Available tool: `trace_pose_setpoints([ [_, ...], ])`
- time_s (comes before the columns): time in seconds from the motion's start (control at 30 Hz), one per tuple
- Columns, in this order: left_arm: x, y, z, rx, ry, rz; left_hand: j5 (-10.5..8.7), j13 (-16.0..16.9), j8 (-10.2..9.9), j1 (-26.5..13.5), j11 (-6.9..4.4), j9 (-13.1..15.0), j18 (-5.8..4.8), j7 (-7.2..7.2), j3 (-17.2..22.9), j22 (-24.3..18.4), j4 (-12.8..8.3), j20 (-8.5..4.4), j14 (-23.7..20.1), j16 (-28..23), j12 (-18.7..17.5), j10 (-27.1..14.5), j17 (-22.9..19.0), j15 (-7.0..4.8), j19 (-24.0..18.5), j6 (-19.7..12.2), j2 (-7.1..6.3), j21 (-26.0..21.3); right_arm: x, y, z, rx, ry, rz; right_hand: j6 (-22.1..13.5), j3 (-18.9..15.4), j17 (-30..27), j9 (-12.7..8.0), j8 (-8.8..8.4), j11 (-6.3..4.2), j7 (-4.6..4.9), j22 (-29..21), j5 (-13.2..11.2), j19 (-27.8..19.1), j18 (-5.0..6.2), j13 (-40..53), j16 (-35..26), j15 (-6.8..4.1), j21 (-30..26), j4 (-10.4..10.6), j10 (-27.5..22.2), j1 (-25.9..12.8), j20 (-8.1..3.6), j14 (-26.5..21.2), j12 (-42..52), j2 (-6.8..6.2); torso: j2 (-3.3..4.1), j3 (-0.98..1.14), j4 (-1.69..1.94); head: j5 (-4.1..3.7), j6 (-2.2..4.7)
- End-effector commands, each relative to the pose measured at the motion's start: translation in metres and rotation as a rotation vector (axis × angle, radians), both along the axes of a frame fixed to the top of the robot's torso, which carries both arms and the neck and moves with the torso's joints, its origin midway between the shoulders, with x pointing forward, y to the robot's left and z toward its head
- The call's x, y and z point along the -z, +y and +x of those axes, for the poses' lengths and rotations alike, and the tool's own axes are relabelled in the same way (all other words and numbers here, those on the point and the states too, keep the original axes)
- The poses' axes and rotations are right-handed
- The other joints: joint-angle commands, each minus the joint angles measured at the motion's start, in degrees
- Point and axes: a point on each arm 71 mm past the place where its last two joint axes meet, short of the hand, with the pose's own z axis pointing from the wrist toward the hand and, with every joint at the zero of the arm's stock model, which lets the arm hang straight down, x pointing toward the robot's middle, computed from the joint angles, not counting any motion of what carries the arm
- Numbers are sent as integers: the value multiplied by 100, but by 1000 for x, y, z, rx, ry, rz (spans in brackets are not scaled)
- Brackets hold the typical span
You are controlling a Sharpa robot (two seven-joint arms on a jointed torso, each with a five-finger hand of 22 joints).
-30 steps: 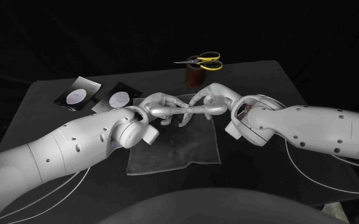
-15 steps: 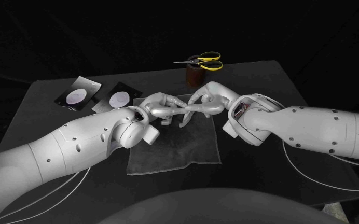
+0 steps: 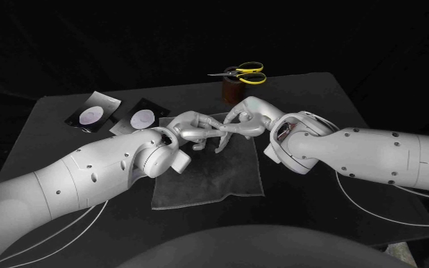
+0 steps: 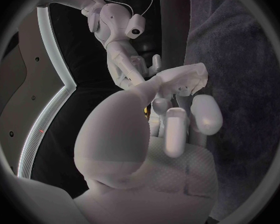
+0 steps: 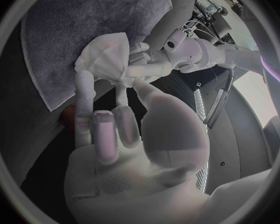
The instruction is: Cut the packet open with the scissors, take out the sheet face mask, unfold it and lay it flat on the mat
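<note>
Both hands meet above the far edge of the grey mat (image 3: 210, 178). My left hand (image 3: 190, 128) and right hand (image 3: 248, 119) each pinch the folded white sheet mask between their fingertips. The mask shows as a crumpled white wad (image 5: 105, 57) in the right wrist view and as a white fold (image 4: 180, 79) in the left wrist view, hanging over the mat (image 4: 239, 84). The yellow-handled scissors (image 3: 243, 74) lie across the top of a brown holder (image 3: 234, 92) at the back of the table. A cut black packet (image 3: 141, 118) lies at the left.
A second black piece with a white circle (image 3: 97, 113) lies beside the packet, near the table's left rear edge. The table's right side and front corners are bare black surface.
My right hand has edged a little to the left, closer against the left hand. The mask stays pinched between both hands; the mat, scissors and packet have not moved.
</note>
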Motion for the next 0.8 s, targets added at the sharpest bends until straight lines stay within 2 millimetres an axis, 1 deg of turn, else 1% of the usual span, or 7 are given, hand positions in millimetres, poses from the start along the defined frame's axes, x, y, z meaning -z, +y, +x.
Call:
trace_pose_setpoints([
  [0.03, -3, -4, -1, 12, -10, -10, 15, 5, 25, 24, -33, 178, -53, -4, 13, 8, -19, -48, 67, 16, 23, 17, 356, -46, 4, 31, -1, 27, 0, 2, -1, -19, -31, -82, 46, -40, 874, -9, 22, -52, 4, 8, -33, 40, 19, 771, 19, -42, 38, -2, 268, -17, 10, 427, 17, -83, 0, 1, -4, -1, 0],
  [0.13, -3, -4, -1, 13, -10, -10, 15, 5, 25, 24, -33, 178, -53, -4, 13, 8, -19, -48, 67, 16, 23, 17, 356, -46, 4, 31, -1, 27, 0, 3, -2, -30, -49, -121, 89, -79, 883, -8, 34, -74, -23, 23, -35, 61, 11, 784, 21, -59, 94, -33, 277, 88, 1, 431, 35, -123, 2, 2, -2, -4, 0],
  [0.27, -3, -4, -1, 12, -10, -10, 15, 5, 25, 24, -33, 178, -53, -4, 13, 8, -19, -48, 67, 16, 23, 17, 356, -46, 4, 31, -1, 27, 0, 4, -3, -42, -59, -150, 168, -77, 922, -5, 61, -106, -60, 46, -35, 95, -1, 864, 34, -86, 178, -77, 317, 247, -13, 445, 153, -99, 1, 4, 0, -7, 0],
  [0.33, -3, -4, -1, 12, -10, -9, 15, 5, 25, 24, -33, 178, -53, -4, 13, 8, -19, -48, 67, 16, 23, 17, 356, -46, 4, 31, -1, 27, 0, 5, -4, -46, -65, -159, 210, -52, 957, -6, 76, -127, -84, 60, -34, 115, -7, 898, 47, -104, 226, -101, 336, 341, -21, 456, 202, -57, 1, 4, -3, -4, 0],
  [0.47, -3, -4, -1, 11, -11, -9, 15, 5, 25, 24, -33, 178, -53, -4, 13, 8, -19, -48, 67, 16, 23, 17, 356, -46, 4, 31, -1, 27, -1, 5, -5, -49, -80, -157, 351, 141, 1224, -5, 124, -215, -183, 157, -52, 245, -52, 1068, 150, -175, 552, -194, 427, 657, -55, 534, 458, 172, 1, 5, -3, -4, 0],
  [0.57, -3, -3, -1, 10, -11, -9, 15, 5, 25, 24, -33, 178, -53, -4, 13, 8, -19, -48, 67, 16, 23, 17, 356, -46, 4, 31, -1, 27, -2, 5, -5, -53, -95, -142, 434, 270, 1378, -5, 151, -272, -246, 246, -52, 354, -92, 1209, 209, -225, 835, -228, 494, 777, -79, 575, 670, 294, 0, 5, -3, -8, 0],
  [0.8, -3, -4, -1, 10, -11, -9, 15, 5, 25, 24, -33, 178, -53, -4, 13, 8, -19, -48, 67, 16, 23, 17, 356, -46, 4, 31, -1, 27, -3, 5, -6, -57, -104, -103, 534, 437, 1509, 19, 220, -313, -287, 351, -52, 464, -135, 1339, 258, -269, 1134, -242, 549, 833, -110, 607, 866, 416, 1, 4, -3, -10, 0],
])
